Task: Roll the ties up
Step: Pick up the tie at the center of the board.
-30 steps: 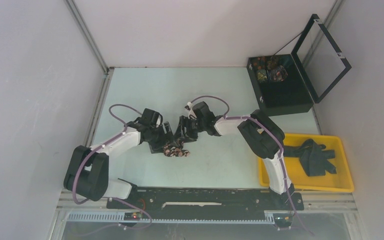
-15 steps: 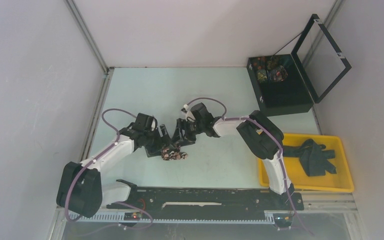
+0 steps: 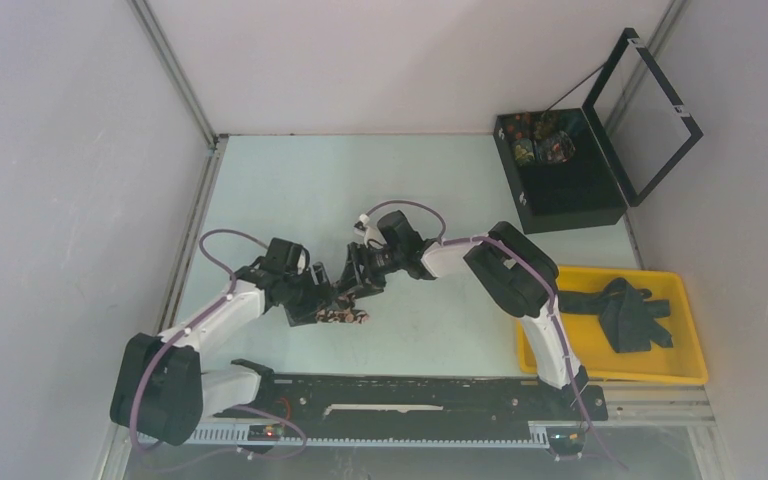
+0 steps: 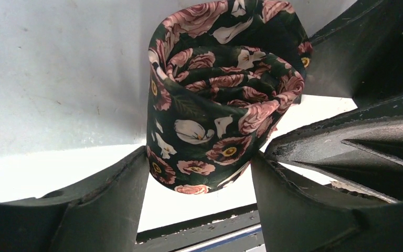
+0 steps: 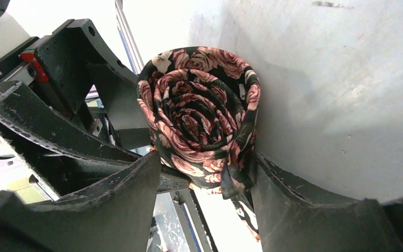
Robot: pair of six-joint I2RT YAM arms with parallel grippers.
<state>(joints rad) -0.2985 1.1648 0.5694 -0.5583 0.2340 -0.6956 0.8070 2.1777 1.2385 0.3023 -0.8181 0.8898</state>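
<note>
Pale grey walls (image 3: pixel 410 60) close in a light green worktop (image 3: pixel 290 180) on three sides, with a black mounting rail (image 3: pixel 410 395) along the near edge. Two white and black arms rise from that rail, the left arm (image 3: pixel 210 320) and the right arm (image 3: pixel 520 290), and bend inward to meet near the middle of the worktop. Thin purple cables (image 3: pixel 222 240) loop along both.

At the far right stands a black box (image 3: pixel 570 200) with its hinged lid (image 3: pixel 650 110) tipped open to the right. Several patterned rolls (image 3: pixel 540 138) sit in its far end. Near right, beside the right arm's base, a yellow tray (image 3: pixel 695 372) holds a loose heap of dark ties (image 3: pixel 625 312).

Between the arms lies the rolled tie (image 3: pixel 345 316), dark fabric printed with pink roses and white flowers, wound into a tight spiral and resting on the worktop. The left end effector (image 3: pixel 328 306) reaches it from the left and the right end effector (image 3: pixel 357 285) from the far right, so the two crowd the roll and hide most of it from above.

In the left wrist view the left end effector (image 4: pixel 199 168) has its fingers spread fairly wide and pressed against opposite sides of the roll (image 4: pixel 215 105). In the right wrist view the right end effector (image 5: pixel 203 165) grips the same roll (image 5: pixel 199 121) likewise, and a short loose tail of fabric hangs against its right finger (image 5: pixel 294 210).
</note>
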